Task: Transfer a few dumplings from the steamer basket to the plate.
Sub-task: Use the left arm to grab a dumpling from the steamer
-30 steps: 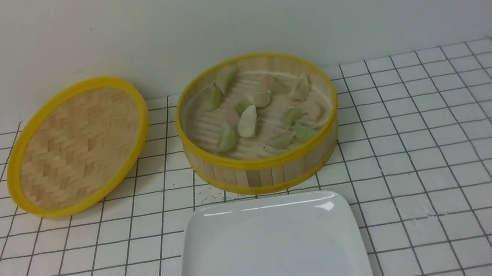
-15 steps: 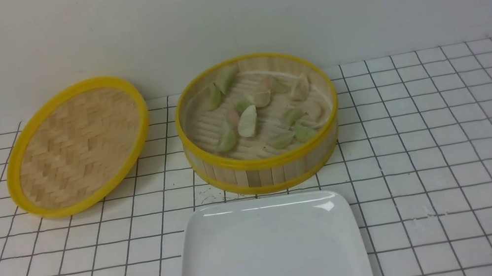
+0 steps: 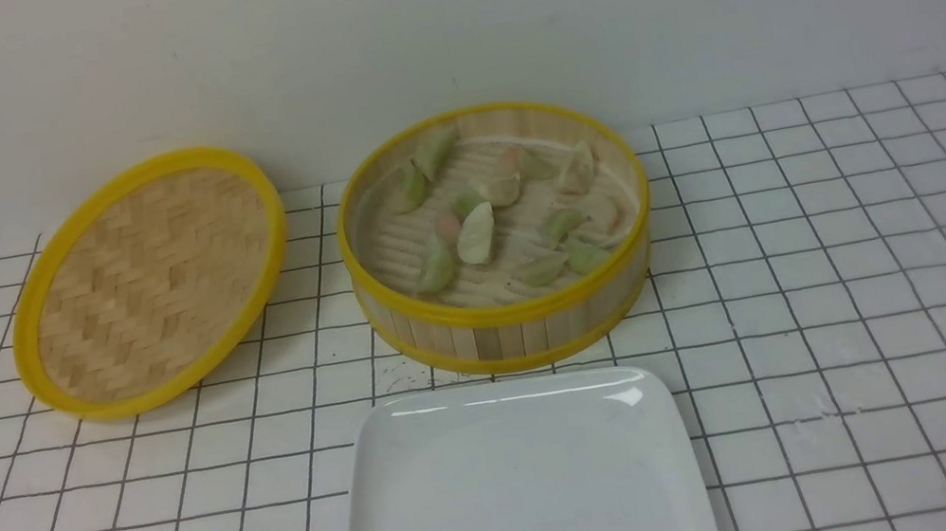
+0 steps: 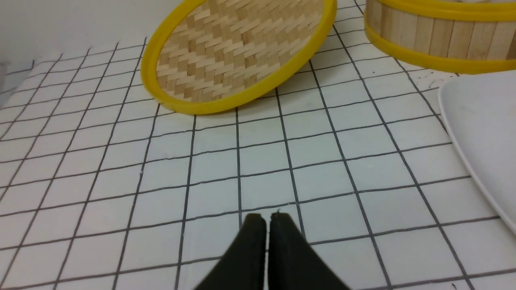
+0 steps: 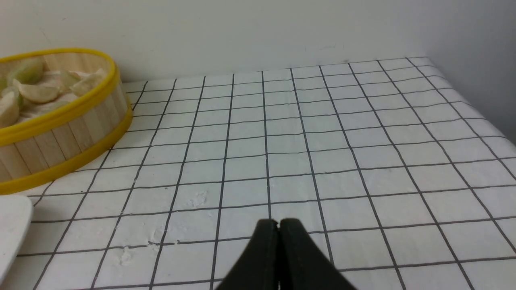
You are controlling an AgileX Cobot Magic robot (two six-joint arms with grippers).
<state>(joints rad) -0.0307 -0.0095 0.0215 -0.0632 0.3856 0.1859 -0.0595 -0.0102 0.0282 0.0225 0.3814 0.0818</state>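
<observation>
Front view: dumplings [image 3: 476,234] are seen loose in the basket [image 3: 510,328]; none is on the plate [image 3: 522,498]. Left gripper [image 4: 266,219] and right gripper [image 5: 279,223] are clenched on nothing, with the basket well ahead, between them. Dumplings are judged light, soft and tearable; a gentle pinch across the plump middle is advised.

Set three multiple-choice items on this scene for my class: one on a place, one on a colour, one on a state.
1. The woven lid sits where? A left of the steamer basket; B right of it; C on top of it.
2. The basket's rims are which colour? A red; B yellow; C blue.
3. The left hand is how? A wide open; B shut on the lid; C shut, empty.
Key: 1 A, the front view shows it on the basket's left; 2 B, both rims are yellow; 3 C, its jaws meet with nothing between.
</observation>
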